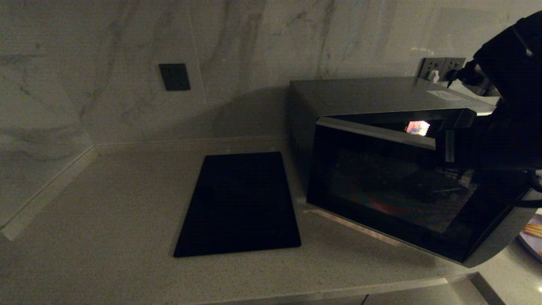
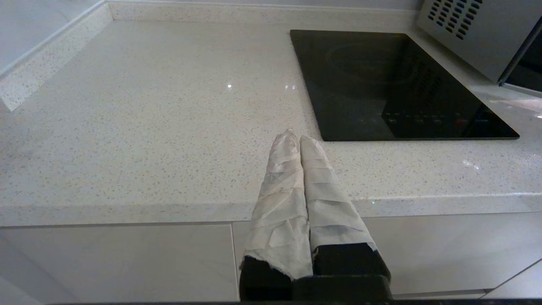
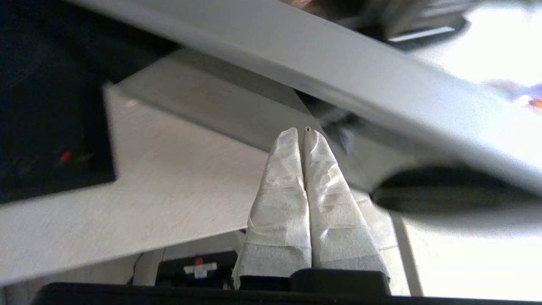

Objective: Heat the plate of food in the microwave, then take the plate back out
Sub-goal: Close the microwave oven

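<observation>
Microwave [image 1: 381,178]: big silver-grey box w/ dark glass door, door partly open, angled out from body; sits on counter. Right gripper [image 3: 301,135], fingers pressed together, is just beside its door edge. Plate of food [image 1: 534,235]: small lavender plate w/ orange-yellow sticks, on counter just past the microwave's front right corner, near the gripper, mostly cut off.

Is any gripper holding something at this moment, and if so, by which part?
Nothing is held. The left gripper is shut and empty above the counter's edge; the right gripper is shut and empty beside the microwave.
</observation>
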`<state>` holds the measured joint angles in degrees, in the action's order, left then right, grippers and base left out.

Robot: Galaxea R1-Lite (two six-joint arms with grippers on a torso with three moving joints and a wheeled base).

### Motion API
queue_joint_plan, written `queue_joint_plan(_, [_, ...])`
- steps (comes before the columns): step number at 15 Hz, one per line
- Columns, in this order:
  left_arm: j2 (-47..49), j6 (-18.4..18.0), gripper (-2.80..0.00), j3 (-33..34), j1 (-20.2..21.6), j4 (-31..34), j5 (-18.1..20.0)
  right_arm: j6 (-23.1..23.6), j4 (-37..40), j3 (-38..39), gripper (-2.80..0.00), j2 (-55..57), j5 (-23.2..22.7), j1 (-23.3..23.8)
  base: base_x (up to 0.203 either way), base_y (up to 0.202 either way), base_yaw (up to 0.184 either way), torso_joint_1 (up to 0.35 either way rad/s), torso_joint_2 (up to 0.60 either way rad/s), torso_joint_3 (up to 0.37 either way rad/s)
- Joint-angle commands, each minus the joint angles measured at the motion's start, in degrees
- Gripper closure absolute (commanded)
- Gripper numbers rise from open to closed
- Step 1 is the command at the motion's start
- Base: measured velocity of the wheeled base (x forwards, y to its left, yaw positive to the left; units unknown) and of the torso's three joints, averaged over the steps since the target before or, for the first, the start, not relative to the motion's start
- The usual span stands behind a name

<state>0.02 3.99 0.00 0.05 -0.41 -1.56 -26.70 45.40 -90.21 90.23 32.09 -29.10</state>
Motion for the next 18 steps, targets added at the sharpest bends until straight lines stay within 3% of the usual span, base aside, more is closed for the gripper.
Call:
queue_joint_plan(1, [0.1, 0.1, 0.00, 0.0, 0.0, 0.0, 0.0, -0.4, 0.3, 0.0, 0.00, 0.0, 0.1, 3.8, 0.000, 0.000, 0.000, 0.000, 0.00, 0.000])
queue_joint_plan(7, [0.1, 0.1, 0.00, 0.0, 0.0, 0.0, 0.0, -3.9, 0.0, -2.6, 0.00, 4.4, -0.3, 12.1, 0.000, 0.000, 0.000, 0.000, 0.00, 0.000])
queue_joint_plan(14, [0.1, 0.1, 0.00, 0.0, 0.0, 0.0, 0.0, -10.7, -0.4, -11.6, 0.00, 11.2, -1.4, 14.5, 0.000, 0.000, 0.000, 0.000, 0.00, 0.000])
queue_joint_plan(18, [0.1, 0.0, 0.00, 0.0, 0.0, 0.0, 0.0, -12.8, -2.6, -13.0, 0.00, 12.8, -2.1, 15.3, 0.000, 0.000, 0.000, 0.000, 0.00, 0.000])
